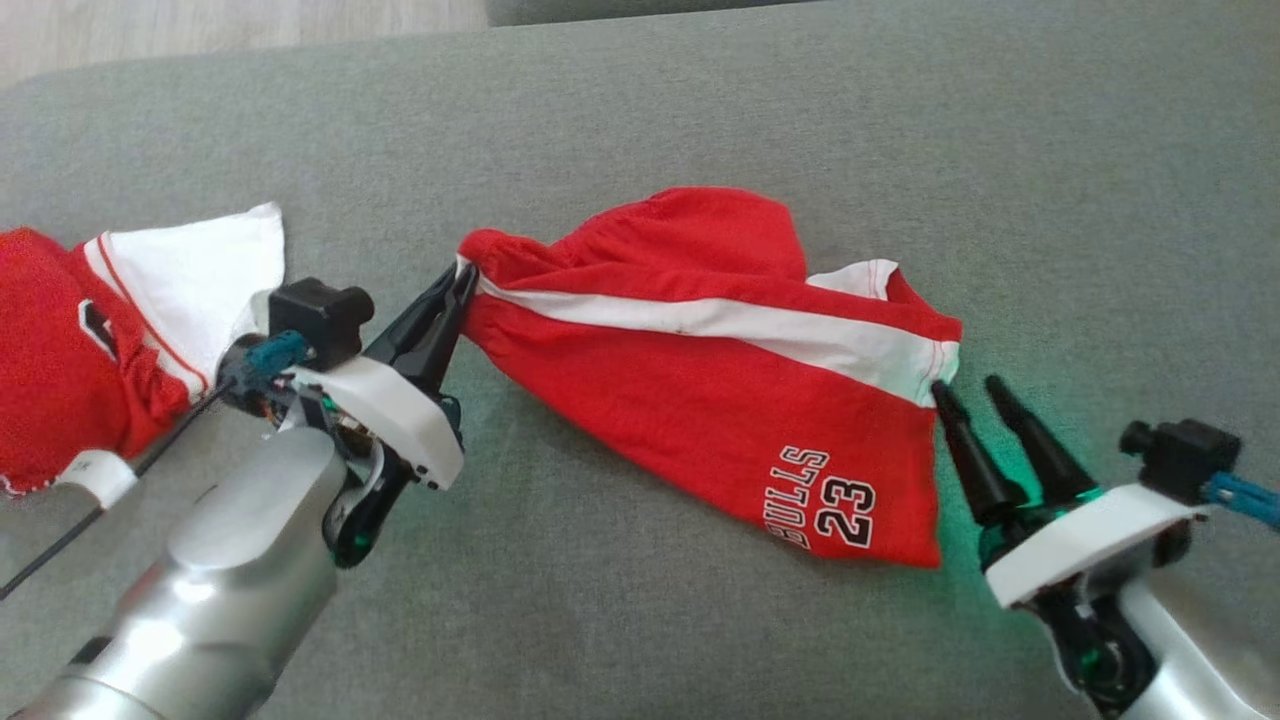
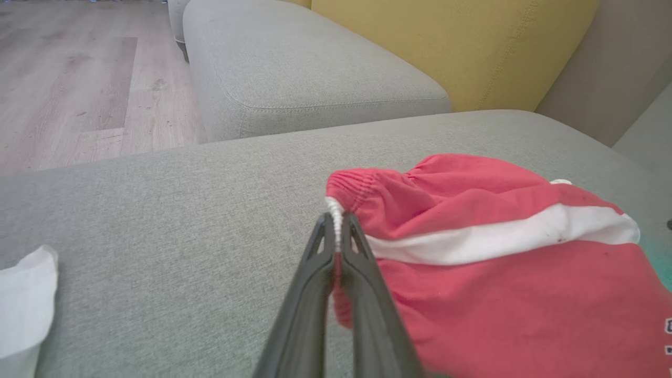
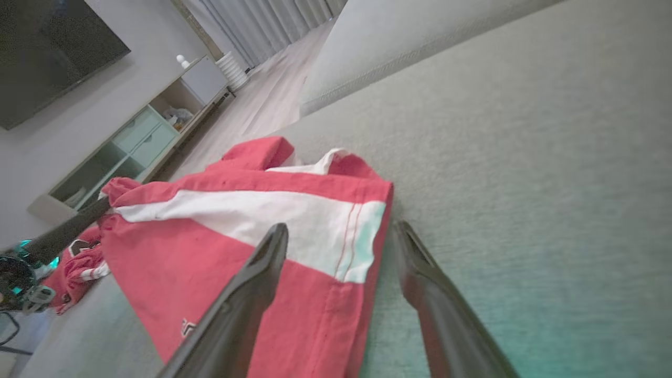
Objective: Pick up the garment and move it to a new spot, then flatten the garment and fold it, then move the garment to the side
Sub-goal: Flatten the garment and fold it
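The garment [image 1: 700, 380] is a pair of red shorts with a white side stripe and "BULLS 23" printed near the hem, lying crumpled on the grey couch cushion. My left gripper [image 1: 462, 280] is shut on the waistband corner at the garment's left end; the left wrist view has its fingers pinching the white edge of the garment [image 2: 472, 273]. My right gripper [image 1: 968, 392] stands open at the hem corner on the garment's right end. The right wrist view shows the garment [image 3: 273, 226] with its striped hem corner lying between the spread fingers [image 3: 262, 268].
A second red and white garment [image 1: 110, 330] lies bunched at the cushion's left edge. The grey cushion [image 1: 640, 130] stretches bare beyond the shorts. Wooden floor [image 2: 79, 79] lies past the cushion's far edge, with another seat section [image 2: 294, 68] and a yellow backrest [image 2: 462, 42].
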{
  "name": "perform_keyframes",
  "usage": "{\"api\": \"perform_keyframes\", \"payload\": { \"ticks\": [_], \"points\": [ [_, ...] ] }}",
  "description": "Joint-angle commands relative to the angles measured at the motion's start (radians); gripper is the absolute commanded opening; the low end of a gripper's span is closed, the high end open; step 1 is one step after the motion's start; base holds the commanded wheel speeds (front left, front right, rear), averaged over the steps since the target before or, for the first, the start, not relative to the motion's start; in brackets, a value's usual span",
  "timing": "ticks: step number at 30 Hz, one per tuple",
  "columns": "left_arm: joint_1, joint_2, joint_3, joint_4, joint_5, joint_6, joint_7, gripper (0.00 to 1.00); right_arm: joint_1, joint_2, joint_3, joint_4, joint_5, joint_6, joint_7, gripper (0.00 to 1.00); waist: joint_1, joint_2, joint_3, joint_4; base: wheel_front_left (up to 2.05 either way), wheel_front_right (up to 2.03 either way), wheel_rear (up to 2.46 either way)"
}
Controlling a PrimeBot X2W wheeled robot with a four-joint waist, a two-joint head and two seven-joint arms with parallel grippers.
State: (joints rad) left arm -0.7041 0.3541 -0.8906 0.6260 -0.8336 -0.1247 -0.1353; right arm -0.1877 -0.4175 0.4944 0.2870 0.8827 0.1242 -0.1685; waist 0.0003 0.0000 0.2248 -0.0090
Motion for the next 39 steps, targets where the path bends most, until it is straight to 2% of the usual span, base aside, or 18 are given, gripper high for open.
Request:
{"api": "perform_keyframes", "payload": {
  "ticks": [1,9,24,25,26,27,29,34,39],
  "points": [
    [-0.065,0.019,0.020,-0.009,-0.009,-0.006,-0.018,0.00,-0.027,-0.026,0.051,-0.007,0.049,0.007,-0.014,1.00,-0.0003,0.0000,0.003,0.007,0.00,0.00,0.00],
    [-0.096,0.019,-0.033,0.003,-0.041,-0.006,-0.034,0.00,-0.107,-0.039,0.162,0.080,0.144,0.007,-0.055,1.00,-0.0003,0.0000,0.010,0.019,0.00,0.00,0.00],
    [-0.137,0.027,-0.100,0.021,-0.093,-0.006,-0.054,0.00,-0.186,-0.043,0.253,0.179,0.215,0.007,-0.091,1.00,-0.0003,0.0000,0.016,0.024,0.00,0.00,0.00],
    [-0.139,0.027,-0.104,0.022,-0.096,-0.006,-0.056,0.00,-0.190,-0.042,0.257,0.181,0.218,0.007,-0.092,0.87,-0.0003,0.0000,0.017,0.024,0.00,0.00,0.00],
    [-0.141,0.027,-0.108,0.023,-0.099,-0.006,-0.058,0.00,-0.194,-0.042,0.261,0.182,0.219,0.007,-0.092,0.59,-0.0003,0.0000,0.018,0.024,0.00,0.00,0.00],
    [-0.142,0.028,-0.112,0.024,-0.102,-0.006,-0.059,0.00,-0.198,-0.043,0.261,0.182,0.219,0.007,-0.093,0.42,-0.0003,0.0000,0.018,0.024,0.00,0.00,0.00],
    [-0.144,0.028,-0.120,0.026,-0.108,-0.006,-0.062,0.00,-0.201,-0.041,0.254,0.176,0.214,0.007,-0.093,0.00,-0.0003,0.0000,0.018,0.023,0.00,0.00,0.00],
    [-0.152,0.033,-0.131,0.025,-0.122,-0.006,-0.076,0.00,-0.201,-0.044,0.195,0.137,0.171,0.007,-0.093,0.00,-0.0003,0.0000,0.017,0.015,0.00,0.00,0.00],
    [-0.207,0.039,-0.100,-0.041,-0.149,-0.006,-0.107,0.00,-0.231,-0.062,0.000,0.033,0.087,0.007,-0.093,0.00,-0.0003,0.0000,0.036,-0.015,0.00,0.00,0.00]
  ]
}}
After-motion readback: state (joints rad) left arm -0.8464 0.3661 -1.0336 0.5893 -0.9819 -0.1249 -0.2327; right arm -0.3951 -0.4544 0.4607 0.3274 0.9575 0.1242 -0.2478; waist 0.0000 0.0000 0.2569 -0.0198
